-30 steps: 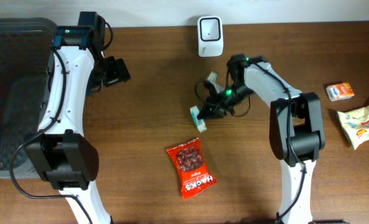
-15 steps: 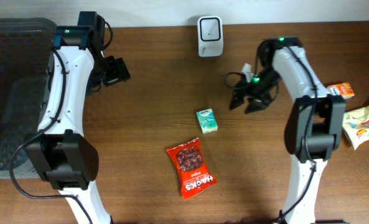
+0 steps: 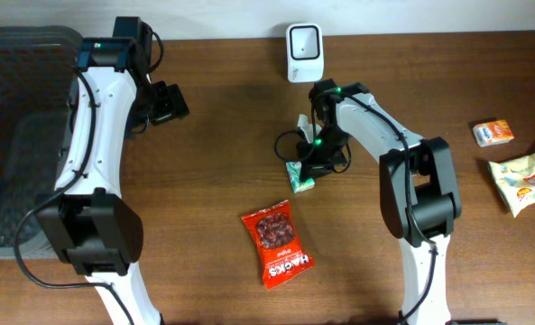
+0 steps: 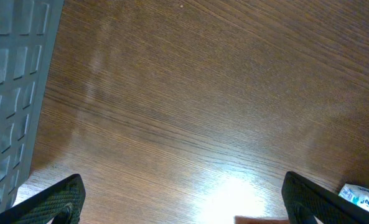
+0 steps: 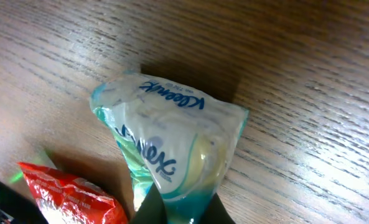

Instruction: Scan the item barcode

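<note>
The right gripper (image 5: pixel 179 210) is pinched shut on 1 end of the Kleenex tissue pack (image 5: pixel 172 134), which sits low at the tabletop (image 5: pixel 308 74). A red snack bag (image 3: pixel 278 242) lies near it on the robot's side. The scanner (image 3: pixel 303 41) stands beyond it, across bare wood. The left gripper (image 3: pixel 170 102) hangs wide open, well apart, beside the basket (image 3: pixel 14 135).

Brown wood table (image 3: pixel 204 181). White scanner (image 3: pixel 303 52) at far edge, in middle. Tissue pack (image 3: pixel 300 174) near table middle; cannot tell if it rests on wood. Red snack bag (image 3: pixel 278 244) near it, toward front edge. Small orange box (image 3: pixel 493 134) and yellow-white bag (image 3: pixel 527 179) by right edge. Grey basket (image 3: pixel 19 135) at left edge.
</note>
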You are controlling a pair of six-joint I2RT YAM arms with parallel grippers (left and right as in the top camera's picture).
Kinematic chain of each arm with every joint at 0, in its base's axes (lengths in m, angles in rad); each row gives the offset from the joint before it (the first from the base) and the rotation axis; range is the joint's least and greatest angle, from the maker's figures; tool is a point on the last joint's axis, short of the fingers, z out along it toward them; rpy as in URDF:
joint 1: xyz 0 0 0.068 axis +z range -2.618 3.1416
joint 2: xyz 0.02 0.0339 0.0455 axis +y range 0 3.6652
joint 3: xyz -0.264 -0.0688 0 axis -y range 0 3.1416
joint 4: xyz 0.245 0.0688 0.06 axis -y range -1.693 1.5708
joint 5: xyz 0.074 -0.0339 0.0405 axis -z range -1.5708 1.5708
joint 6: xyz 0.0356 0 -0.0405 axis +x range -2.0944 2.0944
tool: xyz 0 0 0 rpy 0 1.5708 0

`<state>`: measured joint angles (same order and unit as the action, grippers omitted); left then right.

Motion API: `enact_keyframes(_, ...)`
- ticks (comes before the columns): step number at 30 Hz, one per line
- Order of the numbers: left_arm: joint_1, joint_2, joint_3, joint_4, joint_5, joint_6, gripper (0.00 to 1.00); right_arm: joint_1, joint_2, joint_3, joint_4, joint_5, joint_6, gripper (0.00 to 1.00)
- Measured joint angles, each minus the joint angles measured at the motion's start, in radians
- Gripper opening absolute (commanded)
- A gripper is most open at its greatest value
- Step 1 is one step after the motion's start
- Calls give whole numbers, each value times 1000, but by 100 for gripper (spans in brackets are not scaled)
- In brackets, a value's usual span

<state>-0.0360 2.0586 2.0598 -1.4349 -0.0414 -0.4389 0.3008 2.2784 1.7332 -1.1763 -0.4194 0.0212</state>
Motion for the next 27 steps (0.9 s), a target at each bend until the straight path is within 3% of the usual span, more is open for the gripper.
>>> enact_keyframes(3,0,0,0,2,0,0,99,-31,0,4,-8,-109,-29,4)
enact_keyframes(9,0,0,0,3,0,0,99,-245,0,29,-6,-714,-137,4)
enact_keyframes(14,0,0,0,4,0,0,99,-306,0,31,29,-995,-157,4)
enact_keyframes(27,0,0,0,6,0,-1,99,-306,0,35,72,-1098,-156,4)
